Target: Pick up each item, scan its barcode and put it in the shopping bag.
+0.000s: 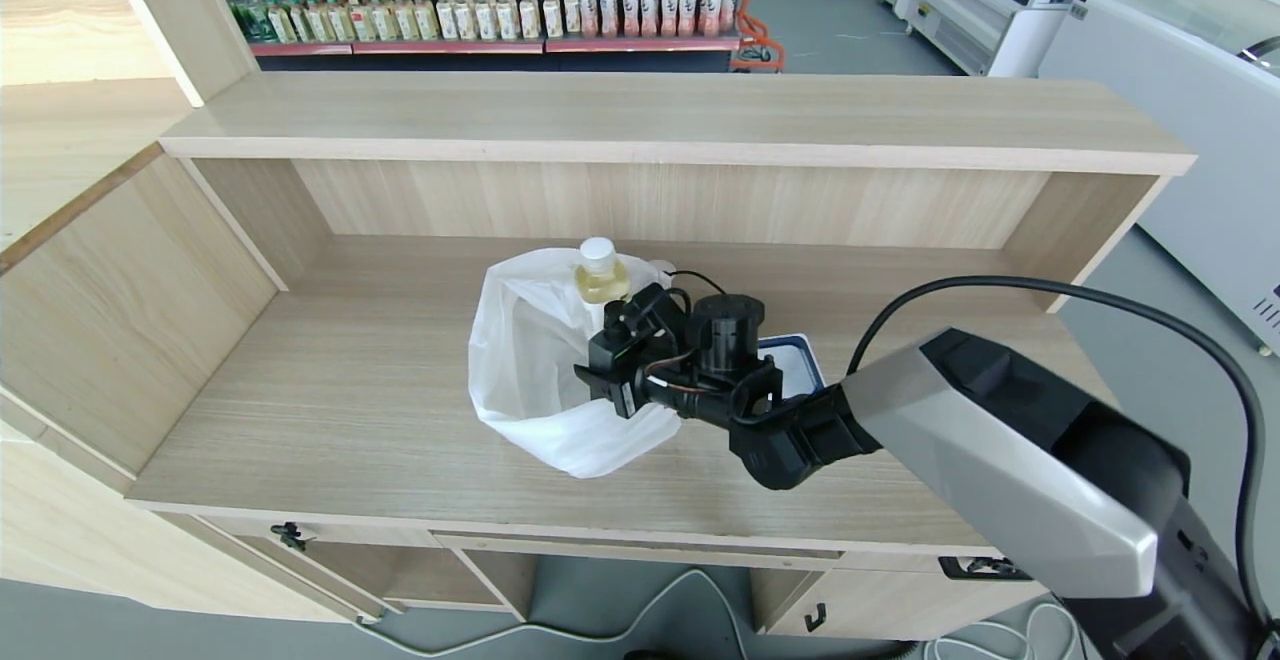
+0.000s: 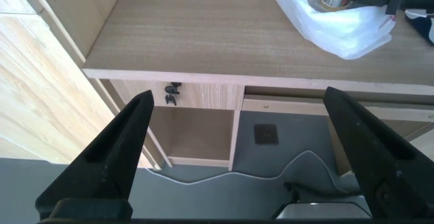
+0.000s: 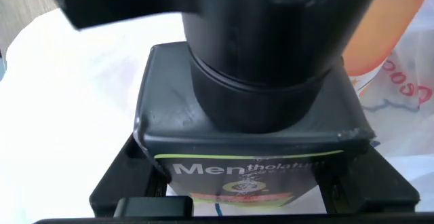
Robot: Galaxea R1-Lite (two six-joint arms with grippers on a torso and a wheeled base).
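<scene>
A white shopping bag (image 1: 530,370) stands open in the middle of the wooden counter (image 1: 330,390). A bottle of pale tea with a white cap (image 1: 600,275) rises upright out of its far side. My right gripper (image 1: 615,365) hangs over the bag's mouth, shut on a black bottle (image 3: 237,136) with a round black cap and a green-and-red label. In the right wrist view the bag's white plastic (image 3: 61,115) lies right beneath that bottle. My left gripper (image 2: 237,170) is open and holds nothing, low in front of the counter's front edge; the bag (image 2: 339,27) is far off to its side.
A blue-rimmed flat device (image 1: 795,355) lies on the counter just right of the bag, partly behind my right arm. An orange-printed packet (image 3: 400,27) lies inside the bag. A raised shelf (image 1: 660,120) and side walls enclose the counter. Drawers and a handle (image 2: 171,94) sit under its front edge.
</scene>
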